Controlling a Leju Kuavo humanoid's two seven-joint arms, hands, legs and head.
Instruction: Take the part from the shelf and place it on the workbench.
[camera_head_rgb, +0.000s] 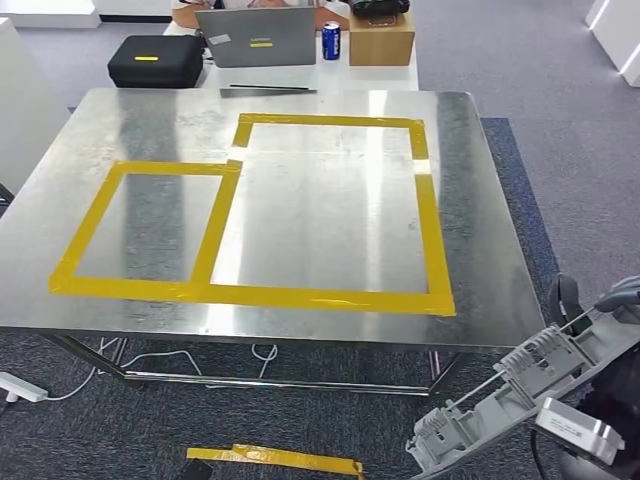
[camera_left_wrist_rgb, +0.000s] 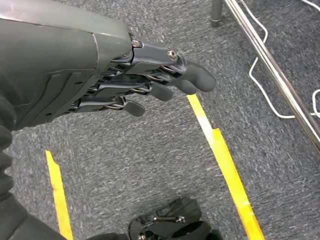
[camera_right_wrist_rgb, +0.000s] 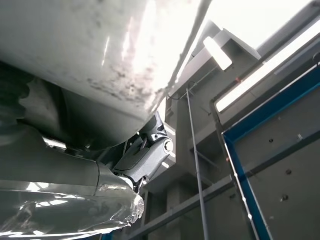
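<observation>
The part (camera_head_rgb: 528, 375) is a long grey ribbed plastic piece, tilted, hanging low off the workbench's near right corner. In the right wrist view its pale underside (camera_right_wrist_rgb: 94, 45) lies close over my right hand (camera_right_wrist_rgb: 147, 152), whose dark fingers grip it. The steel workbench (camera_head_rgb: 468, 250) lies ahead, marked with a large yellow tape rectangle (camera_head_rgb: 434, 250) and a smaller one (camera_head_rgb: 121, 285) to its left; nothing lies on it. My left hand (camera_left_wrist_rgb: 143, 85) hangs over the grey carpet with its fingers stretched out and holds nothing.
Behind the bench a white table carries a laptop (camera_head_rgb: 256, 38), a black case (camera_head_rgb: 155, 60), a blue can (camera_head_rgb: 330, 40) and a cardboard box (camera_head_rgb: 381, 40). White cables (camera_head_rgb: 113, 360) trail under the bench. A yellow tape strip (camera_head_rgb: 275, 458) lies on the floor at the near side.
</observation>
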